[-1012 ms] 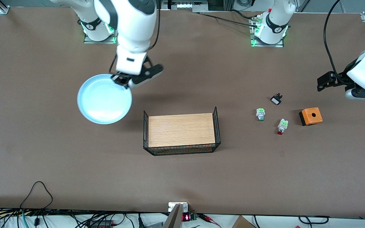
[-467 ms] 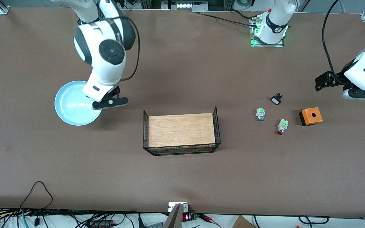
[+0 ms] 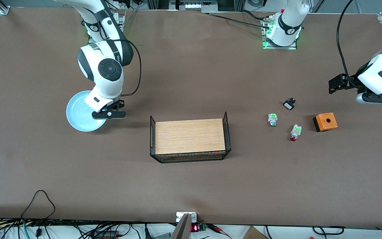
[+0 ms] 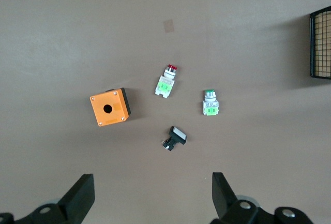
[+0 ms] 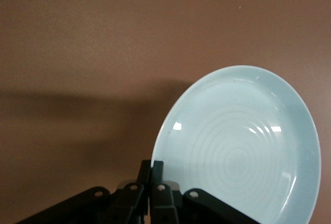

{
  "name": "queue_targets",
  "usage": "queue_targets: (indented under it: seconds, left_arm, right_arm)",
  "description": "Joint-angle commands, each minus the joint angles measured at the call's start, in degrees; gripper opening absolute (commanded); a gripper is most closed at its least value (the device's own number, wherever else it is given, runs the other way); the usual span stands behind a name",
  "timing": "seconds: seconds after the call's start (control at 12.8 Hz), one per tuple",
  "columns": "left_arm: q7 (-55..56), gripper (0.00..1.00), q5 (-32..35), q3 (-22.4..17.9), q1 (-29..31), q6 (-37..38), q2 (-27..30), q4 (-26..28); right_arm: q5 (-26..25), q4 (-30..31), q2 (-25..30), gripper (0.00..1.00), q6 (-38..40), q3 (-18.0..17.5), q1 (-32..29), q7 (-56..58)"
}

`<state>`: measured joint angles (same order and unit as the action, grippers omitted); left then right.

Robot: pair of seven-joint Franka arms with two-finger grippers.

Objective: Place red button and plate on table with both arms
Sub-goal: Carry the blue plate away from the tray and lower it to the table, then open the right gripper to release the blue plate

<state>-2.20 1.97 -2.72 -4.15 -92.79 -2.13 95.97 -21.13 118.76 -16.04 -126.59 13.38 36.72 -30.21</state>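
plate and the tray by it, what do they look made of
The plate, pinched at its rim by the right claw, looks like glazed ceramic, or possibly glossy plastic: pale blue, with sharp light glints and faint concentric rings. The tray seems to have a wood or wood-look laminate top, going by its straight light-brown grain, with thin black wire mesh sides.

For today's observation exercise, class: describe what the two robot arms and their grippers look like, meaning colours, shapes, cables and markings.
Both arms are glossy white with rounded segments and dark bands at the joints. The right arm shows a round dark joint cap and a thin black cable looping beside it. The left arm trails a thicker black cable. The right gripper and left gripper are black with two fingers. Green lights glow at both bases.
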Motion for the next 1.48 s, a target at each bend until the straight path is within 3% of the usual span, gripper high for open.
queue_targets:
  seconds: [0.0,0.23,0.78,0.86,0.93,1.01,1.09,1.17,1.4]
  left_arm:
    - [1.14,1.0,-0.74,0.87,0.9,2.7,0.81,-0.25]
    - [1.14,1.0,-0.83,0.87,0.99,2.97,1.96,-0.17]
    - [1.58,1.0,-1.09,0.61,0.9,6.49,1.96,-3.95]
    - [1.58,1.0,-1.09,0.61,0.9,6.49,1.96,-4.03]
    - [1.58,1.0,-1.09,0.61,0.98,6.49,1.96,-3.95]
    - [1.58,1.0,-1.09,0.61,0.99,6.49,1.96,-3.95]
    - [1.58,1.0,-1.0,0.52,0.99,6.49,1.96,-3.95]
    - [1.58,1.0,-0.91,0.61,0.9,6.49,1.96,-3.95]
    - [1.58,1.0,-0.82,0.61,0.9,6.4,1.78,-3.95]
  right_arm:
    - [-1.1,5.85,0.23,0.0,-8.46,-0.2,-1.21,-4.31]
    - [-1.28,9.12,-2.41,0.0,-16.39,-0.02,-1.38,-6.51]
    - [-1.63,9.56,-6.19,0.0,-21.06,-0.02,-1.56,-8.28]
    - [-1.55,9.47,-6.19,0.06,-20.89,-0.02,-1.65,-8.63]
    - [-1.63,9.21,-6.19,0.25,-20.63,-0.02,-1.65,-8.55]
    - [-1.55,9.03,-6.02,0.53,-20.54,-0.02,-1.65,-8.46]
    - [-1.54,8.94,-5.76,0.89,-20.54,-0.02,-1.65,-8.46]
    - [-1.54,8.51,-5.41,1.0,-20.45,-0.02,-1.65,-7.85]
    - [-0.85,2.73,-4.09,1.0,-10.12,-0.02,-1.91,-6.7]
